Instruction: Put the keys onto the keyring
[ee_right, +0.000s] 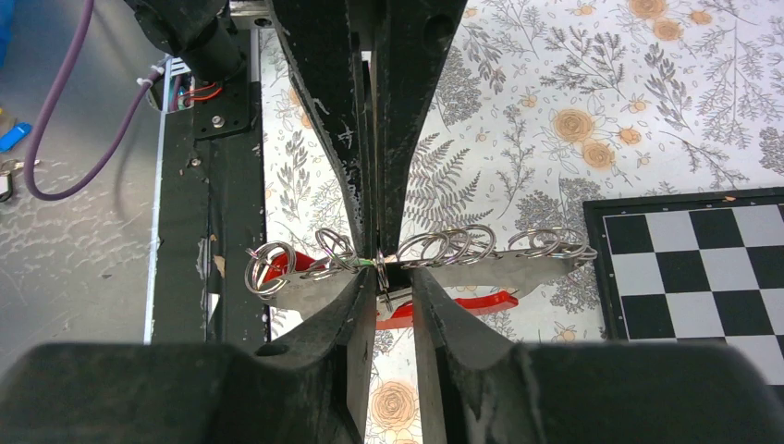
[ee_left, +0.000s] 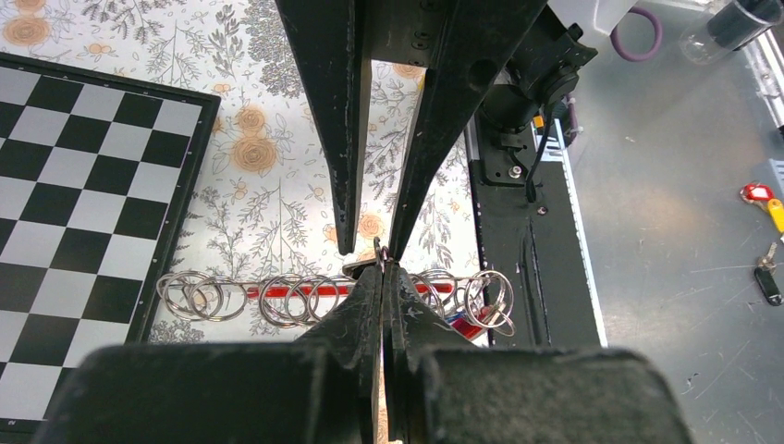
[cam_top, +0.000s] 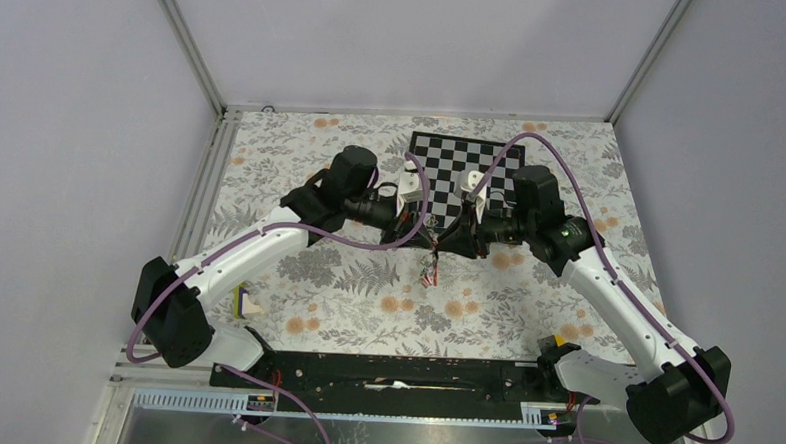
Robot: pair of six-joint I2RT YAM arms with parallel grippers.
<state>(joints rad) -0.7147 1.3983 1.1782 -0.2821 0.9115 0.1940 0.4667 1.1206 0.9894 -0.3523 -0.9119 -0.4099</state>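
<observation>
Midway across the flowered counter [cam_top: 345,310], your two grippers meet tip to tip. The left gripper [ee_left: 382,269] has its jaws clenched on a small metal ring [ee_left: 380,252]. The right gripper [ee_right: 393,275] has its jaws slightly apart. Just below them is a string of rings [ee_left: 296,298] with the keys [cam_top: 429,272], red tag showing. Beyond lies a checkerboard [cam_top: 452,155].

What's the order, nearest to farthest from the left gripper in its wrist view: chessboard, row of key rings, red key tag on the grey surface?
From the left gripper:
1. row of key rings, right at its fingertips.
2. chessboard, toward the picture's left.
3. red key tag, far right, beyond the black rail.
</observation>
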